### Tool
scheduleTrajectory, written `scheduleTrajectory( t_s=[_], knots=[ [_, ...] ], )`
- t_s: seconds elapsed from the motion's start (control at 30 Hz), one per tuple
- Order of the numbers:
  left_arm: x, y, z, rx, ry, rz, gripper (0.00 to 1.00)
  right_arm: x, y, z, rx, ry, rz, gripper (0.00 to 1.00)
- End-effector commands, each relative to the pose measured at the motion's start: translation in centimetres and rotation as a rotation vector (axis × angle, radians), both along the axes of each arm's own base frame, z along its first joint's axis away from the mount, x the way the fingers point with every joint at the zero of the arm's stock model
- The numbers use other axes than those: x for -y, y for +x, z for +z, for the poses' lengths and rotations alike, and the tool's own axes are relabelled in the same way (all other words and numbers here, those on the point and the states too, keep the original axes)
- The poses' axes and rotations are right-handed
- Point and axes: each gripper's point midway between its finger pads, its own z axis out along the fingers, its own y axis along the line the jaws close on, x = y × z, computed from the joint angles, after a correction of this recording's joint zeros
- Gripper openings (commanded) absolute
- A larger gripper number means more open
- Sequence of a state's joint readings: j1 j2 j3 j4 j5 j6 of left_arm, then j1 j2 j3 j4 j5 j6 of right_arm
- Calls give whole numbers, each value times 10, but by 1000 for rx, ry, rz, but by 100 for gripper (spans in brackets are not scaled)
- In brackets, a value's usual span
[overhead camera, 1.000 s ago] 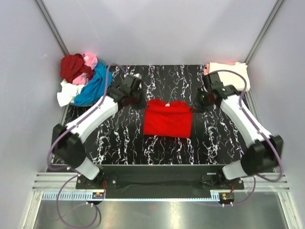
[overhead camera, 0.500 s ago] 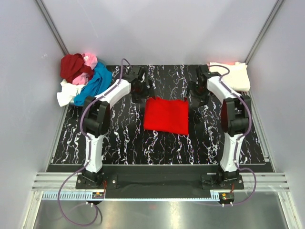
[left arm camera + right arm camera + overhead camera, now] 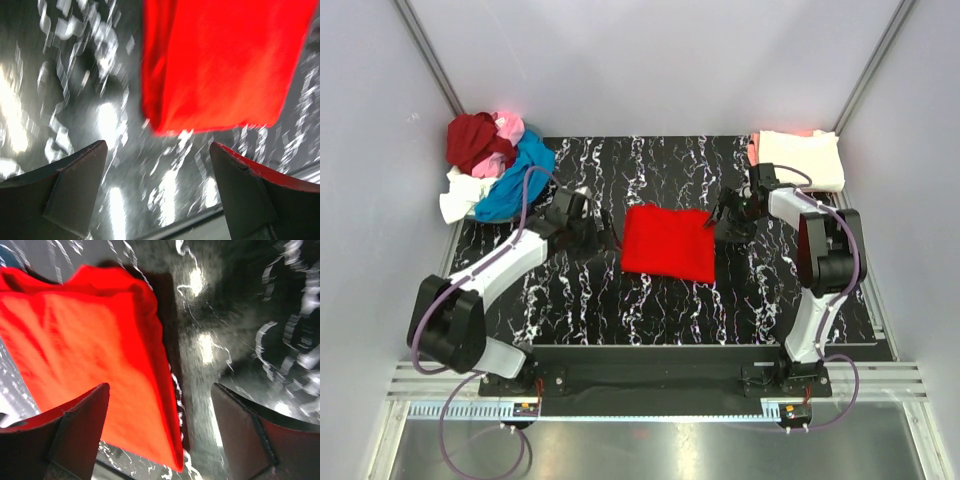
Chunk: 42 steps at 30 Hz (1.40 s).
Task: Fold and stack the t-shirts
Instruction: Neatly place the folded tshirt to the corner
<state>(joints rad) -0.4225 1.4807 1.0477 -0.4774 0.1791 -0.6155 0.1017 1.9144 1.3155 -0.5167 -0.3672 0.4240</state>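
A bright red t-shirt [image 3: 668, 243] lies folded into a rectangle in the middle of the black marbled table [image 3: 570, 300]. My left gripper [image 3: 608, 235] stands open just left of it and holds nothing. In the left wrist view the red t-shirt [image 3: 225, 65] lies beyond the open left gripper [image 3: 157, 150]. My right gripper [image 3: 720, 214] is open at the shirt's far right corner. In the right wrist view the right gripper [image 3: 160, 390] hangs over the right edge of the red t-shirt [image 3: 85, 350], empty.
An unfolded heap lies at the back left: dark red t-shirt [image 3: 473, 138], pink t-shirt [image 3: 508, 125], blue t-shirt [image 3: 520, 175], white t-shirt [image 3: 455, 197]. At the back right a folded cream t-shirt [image 3: 802, 158] lies on a salmon t-shirt [image 3: 753, 150]. Walls close in on three sides.
Both grippers opened and let go of the red t-shirt, which now lies as a neater rectangle. Both arms have since drawn back from its far edge towards its sides.
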Motion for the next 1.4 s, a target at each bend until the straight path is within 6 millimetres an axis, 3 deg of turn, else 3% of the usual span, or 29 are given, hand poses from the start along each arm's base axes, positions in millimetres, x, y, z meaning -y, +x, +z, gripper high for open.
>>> scheduleTrajectory(
  t_s=[0.0,0.03,0.1,0.13,0.2,0.23,0.27,0.33,0.47,0.63,0.83,0.87,0.93,0.97,1.03,1.07,1.1,1.17,1.23,1.37],
  knots=[
    [-8,-15,-3,58,-15,27,89,-23,3,-9,12,148,28,89],
    [-13,-28,-16,38,-11,32,89,-25,8,-11,23,167,19,88],
    [-20,-39,-13,65,-16,53,88,-30,2,-27,-17,205,12,84],
    [-26,-50,-27,47,-4,60,88,-35,4,-29,-17,231,11,82],
    [-31,-59,-28,74,-13,80,88,-39,1,-34,-47,258,21,77],
    [-37,-69,-45,59,-2,86,87,-39,1,-35,-51,259,22,75],
    [-40,-72,-48,67,-3,95,86,-40,1,-37,-56,262,25,71],
    [-48,-80,-60,89,2,119,85,-43,0,-39,-74,279,36,51],
    [-56,-87,-74,136,0,138,84,-52,-2,-45,-103,337,70,29],
    [-52,-84,-72,193,-39,123,84,-58,3,-37,-70,375,102,0],
    [-48,-81,-81,161,-34,110,82,-59,16,-8,-9,385,124,0],
    [-48,-82,-85,149,-25,108,80,-57,27,7,31,371,123,0],
    [-47,-80,-85,148,-26,105,78,-47,29,16,26,296,121,0],
    [-47,-80,-86,146,-22,106,78,-38,45,32,81,231,104,0],
    [-47,-80,-86,148,-19,115,77,-21,49,38,77,127,83,0],
    [-49,-80,-86,153,-12,128,77,-14,62,55,117,93,71,0],
    [-50,-79,-86,152,-12,142,76,-7,57,56,91,53,82,0],
    [-50,-82,-88,144,-3,143,75,11,74,73,137,-50,50,0],
    [-51,-80,-87,155,11,154,75,33,76,76,132,-167,37,0],
    [-52,-81,-88,156,19,162,75,62,95,101,189,-295,5,0]
  ],
)
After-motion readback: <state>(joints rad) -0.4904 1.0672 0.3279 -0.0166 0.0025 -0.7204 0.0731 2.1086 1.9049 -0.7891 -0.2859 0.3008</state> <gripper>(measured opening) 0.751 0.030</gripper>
